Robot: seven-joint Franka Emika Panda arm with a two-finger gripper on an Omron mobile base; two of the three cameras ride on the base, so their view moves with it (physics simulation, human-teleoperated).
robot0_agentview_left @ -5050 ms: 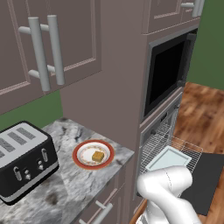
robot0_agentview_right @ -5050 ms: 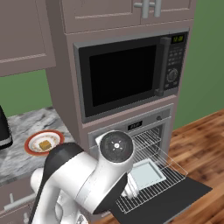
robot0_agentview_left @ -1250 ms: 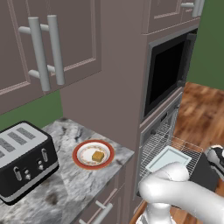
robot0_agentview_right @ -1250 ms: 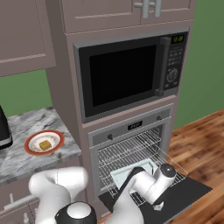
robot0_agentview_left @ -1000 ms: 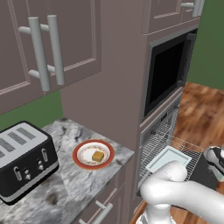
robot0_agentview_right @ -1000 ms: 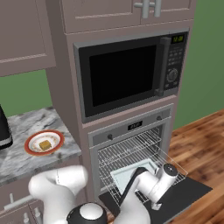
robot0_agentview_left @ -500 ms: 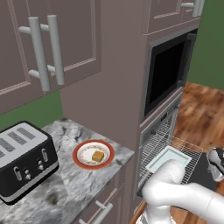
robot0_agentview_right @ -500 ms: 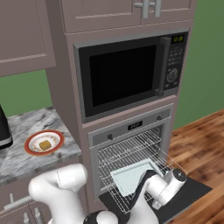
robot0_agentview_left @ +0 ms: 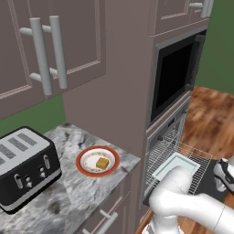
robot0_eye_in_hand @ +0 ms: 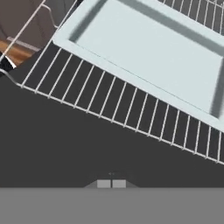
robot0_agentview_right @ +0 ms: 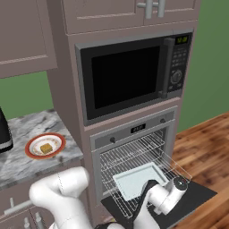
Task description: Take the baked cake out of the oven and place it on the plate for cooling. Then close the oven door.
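The baked cake (robot0_agentview_left: 102, 163) (robot0_agentview_right: 45, 148) is a small golden-brown block lying on the orange-rimmed plate (robot0_agentview_left: 85, 156) (robot0_agentview_right: 31, 147) on the marble counter. The oven (robot0_agentview_right: 134, 130) stands open, its wire rack (robot0_agentview_right: 130, 155) pulled out. The oven door (robot0_agentview_right: 201, 193) (robot0_agentview_left: 211, 179) (robot0_eye_in_hand: 65, 144) lies flat, dark inner face up. My gripper (robot0_eye_in_hand: 111, 183) is shut with nothing in it, held low just over that inner face, pointing at the rack's front edge. My white wrist (robot0_agentview_right: 172, 197) (robot0_agentview_left: 226, 172) rests above the door near its outer end.
A pale baking tray (robot0_agentview_right: 138, 179) (robot0_agentview_left: 176, 165) (robot0_eye_in_hand: 153, 48) sits on the pulled-out rack (robot0_eye_in_hand: 109, 105). The black-windowed microwave (robot0_agentview_right: 127, 76) is above the oven. A black toaster (robot0_agentview_left: 25, 169) stands left of the plate. Wooden floor (robot0_agentview_right: 210, 138) lies to the right.
The arm has swung down from in front of the cameras to the open door. In the last second the hand has crept a little inward and lower over the door. The cake has stayed on the plate.
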